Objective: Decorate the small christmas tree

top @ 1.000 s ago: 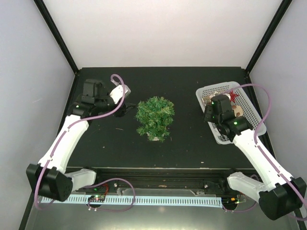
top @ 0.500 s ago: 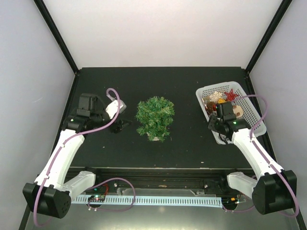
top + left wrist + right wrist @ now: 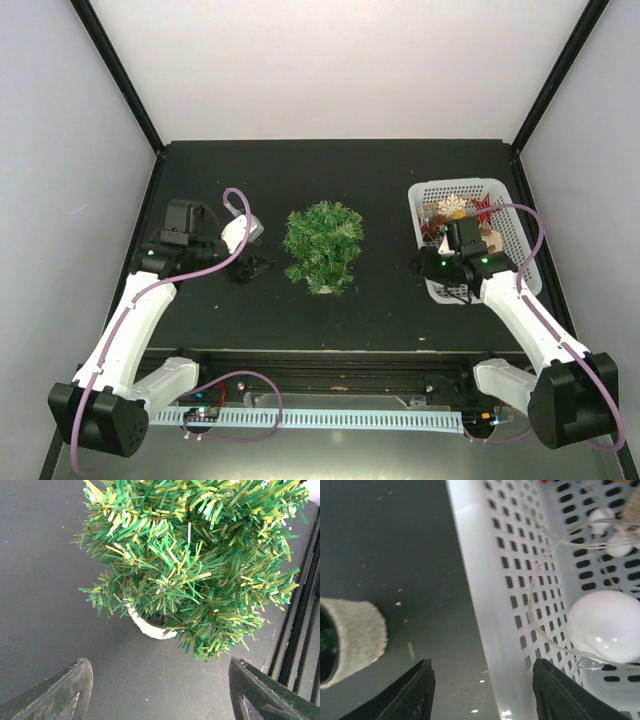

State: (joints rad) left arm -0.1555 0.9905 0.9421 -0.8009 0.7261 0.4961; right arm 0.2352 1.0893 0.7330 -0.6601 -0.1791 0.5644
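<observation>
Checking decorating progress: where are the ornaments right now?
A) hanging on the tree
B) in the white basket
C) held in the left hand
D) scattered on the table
B: the ornaments lie inside the white basket, and the small christmas tree shows only bare green branches.

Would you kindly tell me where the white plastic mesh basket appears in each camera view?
Top external: the white plastic mesh basket sits on the right side of the table.
Left wrist: not in it.
Right wrist: the basket's wall fills the right half, running from top to bottom.
Shared landmark: the black tabletop.
</observation>
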